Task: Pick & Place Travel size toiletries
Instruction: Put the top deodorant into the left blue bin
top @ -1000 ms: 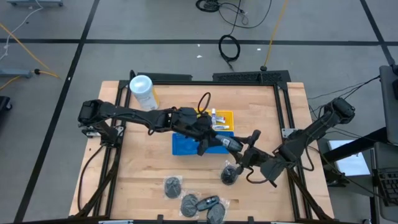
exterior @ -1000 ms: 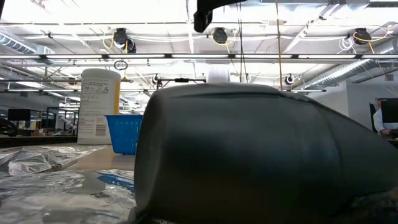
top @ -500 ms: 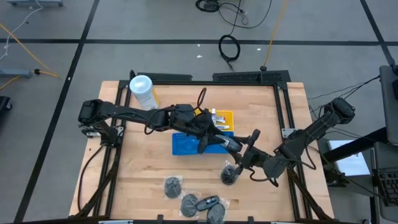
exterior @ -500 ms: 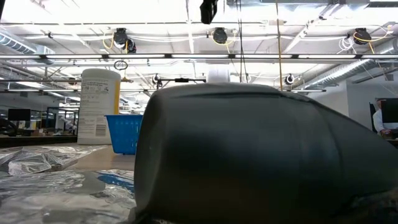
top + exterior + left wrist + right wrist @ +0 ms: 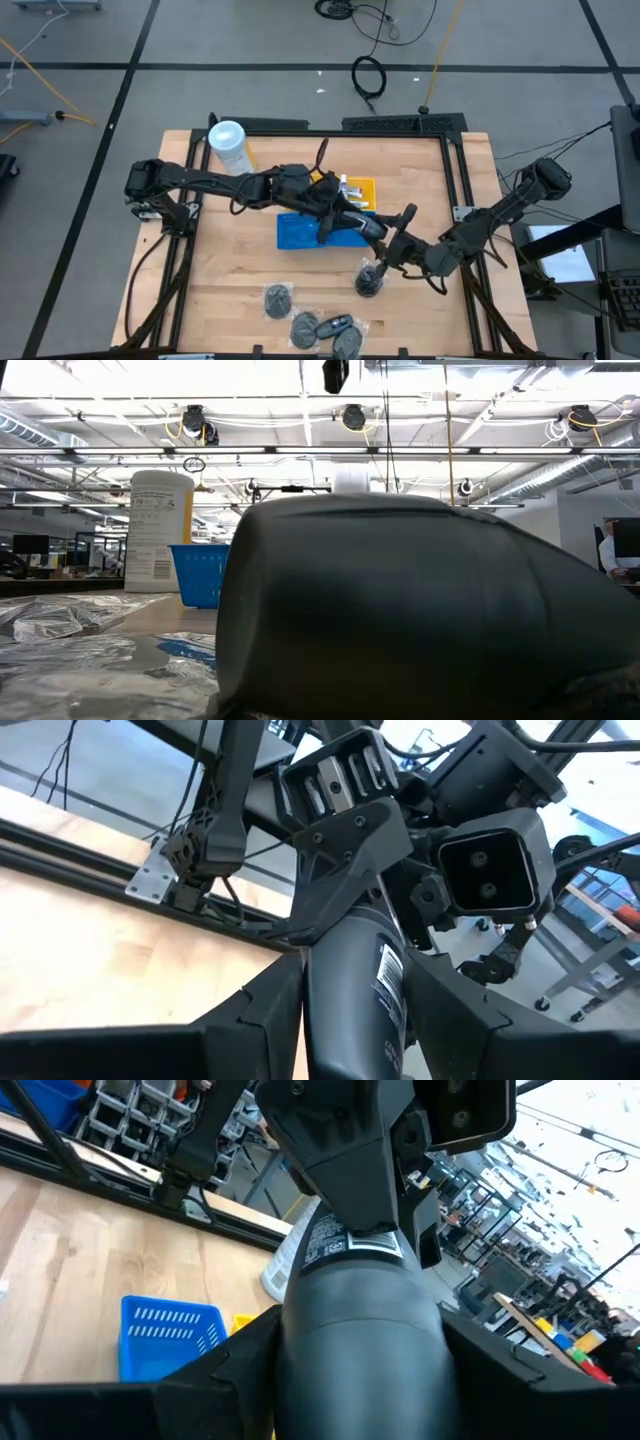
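Tube (image 5: 374,230), dark with a small white label, hangs in the air over the counter (image 5: 220,270), just beside the blue tray (image 5: 296,233). Left gripper (image 5: 352,222) pinches one end and right gripper (image 5: 398,240) pinches the other. It looks light, smooth plastic, likely slick and a bit squeezable, so grip mid-body across the width, not at the cap. Wrapped round pieces (image 5: 278,298) lie near the front edge; their crinkly film is probably slippery too.
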